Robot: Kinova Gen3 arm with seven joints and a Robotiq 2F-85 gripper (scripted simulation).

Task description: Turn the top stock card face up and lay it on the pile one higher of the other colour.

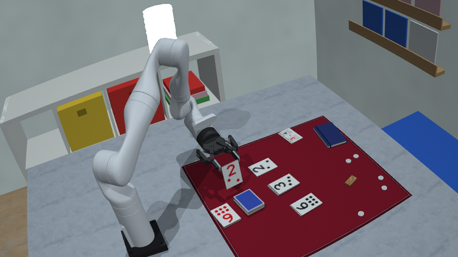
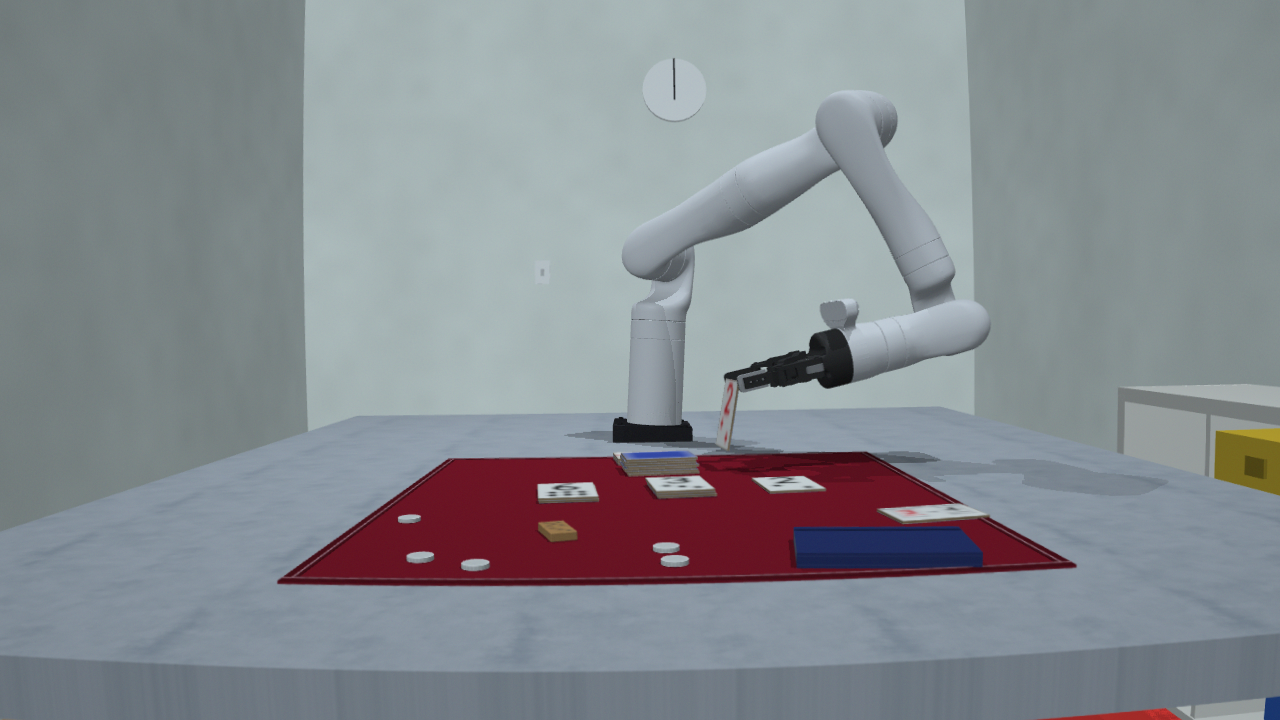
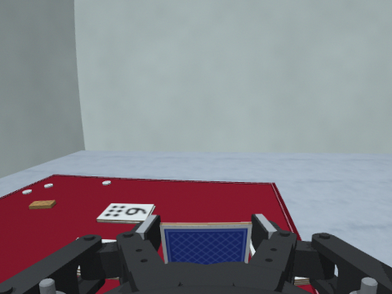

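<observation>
Holding nicely at the side edges, you've got the red two (image 1: 232, 174) (image 2: 728, 413) (image 3: 206, 249) clamped between the fingertips of the gripper (image 1: 228, 162) (image 2: 741, 381) (image 3: 206, 228), up in the air and nearly upright, blue back towards the palm. Your target has to be the black three pile (image 1: 283, 184) (image 2: 680, 486) (image 3: 108, 241): other colour, one higher. The flip looks part-way through, so swing that lower edge farther out from the palm until the red face looks up, and do the turning well above the face-down stock (image 1: 249, 201) (image 2: 659, 462). Then centre over the three, square the edges, come down slowly, and open gently only when the card is supported; a thin plywood tile could pivot in an edge grip or nudge the pile. Watch those fingers beside the black two (image 1: 263, 166) (image 2: 787, 484), too!

Now, your blind spots: in the wrist view the black three is mostly behind a finger, the stock can't be made out, and you can't put a name to the white edge at lower right. The held card's lower part is cut off by the gripper body there, and you can't judge its exact height from these angles.
</observation>
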